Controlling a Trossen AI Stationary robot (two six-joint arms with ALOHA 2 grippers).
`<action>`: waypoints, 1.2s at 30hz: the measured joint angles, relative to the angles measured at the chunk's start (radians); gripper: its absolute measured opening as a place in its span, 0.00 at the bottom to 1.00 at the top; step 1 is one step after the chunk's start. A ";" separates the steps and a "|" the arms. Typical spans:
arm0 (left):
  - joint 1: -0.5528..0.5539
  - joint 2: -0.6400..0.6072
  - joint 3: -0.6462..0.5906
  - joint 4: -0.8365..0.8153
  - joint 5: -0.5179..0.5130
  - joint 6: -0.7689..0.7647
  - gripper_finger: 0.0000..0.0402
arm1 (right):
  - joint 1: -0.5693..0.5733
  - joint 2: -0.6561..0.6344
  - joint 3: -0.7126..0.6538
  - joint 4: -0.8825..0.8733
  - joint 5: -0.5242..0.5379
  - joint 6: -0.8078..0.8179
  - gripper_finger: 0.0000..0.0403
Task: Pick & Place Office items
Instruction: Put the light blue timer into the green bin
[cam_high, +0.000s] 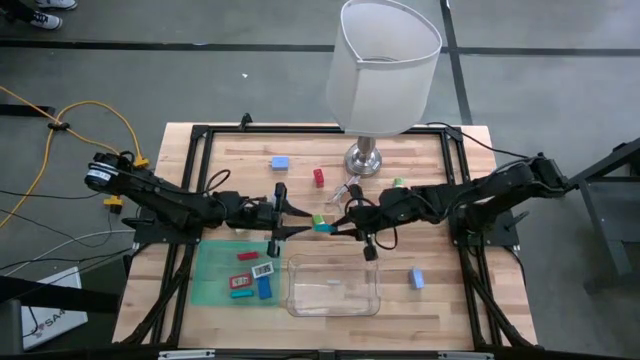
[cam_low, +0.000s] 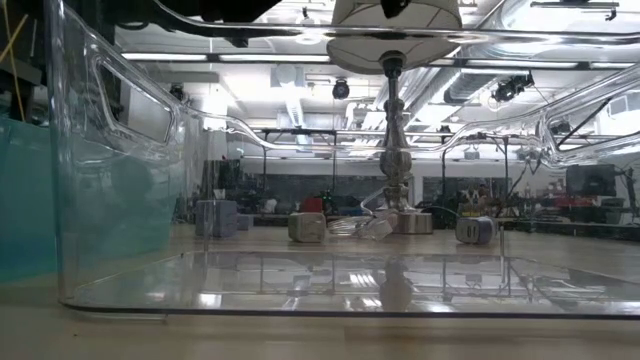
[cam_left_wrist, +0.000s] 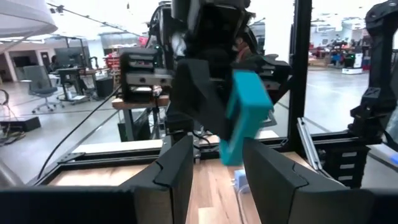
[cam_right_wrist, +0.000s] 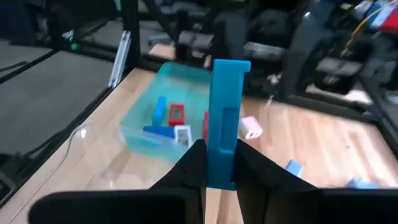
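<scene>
My right gripper (cam_high: 336, 228) (cam_right_wrist: 221, 163) hovers over the table's middle, shut on a teal stick-shaped piece (cam_high: 322, 227) (cam_right_wrist: 224, 118). My left gripper (cam_high: 302, 222) (cam_left_wrist: 217, 169) faces it from the table's left, open, its fingertips just short of the teal piece (cam_left_wrist: 246, 116). A green piece (cam_high: 318, 217) lies just beside them. Several red, white and blue pieces (cam_high: 250, 276) lie in the green see-through bin. Loose pieces rest on the wood: blue (cam_high: 280, 161), red (cam_high: 319, 177), green (cam_high: 398, 183), blue (cam_high: 416, 278). My right gripper pinches the teal piece between its two fingers by one end (cam_right_wrist: 221, 169). The fingers come level from the table's right side. The rest of the piece sticks out beyond the fingertips, lifted clear of the table.
The clear plastic tray (cam_high: 335, 288) sits near the table's near edge, right of the green bin. The white-shaded lamp (cam_high: 382, 65) stands on its silver base (cam_high: 365, 160) at the far middle, close behind both grippers. Black frame rails (cam_high: 195, 190) run along the table's sides.
</scene>
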 joint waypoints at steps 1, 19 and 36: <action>0.003 0.000 0.000 -0.001 0.000 0.000 0.34 | -0.002 0.007 -0.001 0.015 -0.001 -0.010 0.12; 0.006 0.000 0.000 0.016 0.055 0.004 0.34 | -0.006 0.046 0.001 0.104 0.059 -0.101 0.12; 0.037 0.000 0.000 0.076 0.077 0.008 0.34 | -0.022 0.045 0.001 0.177 0.060 -0.127 0.12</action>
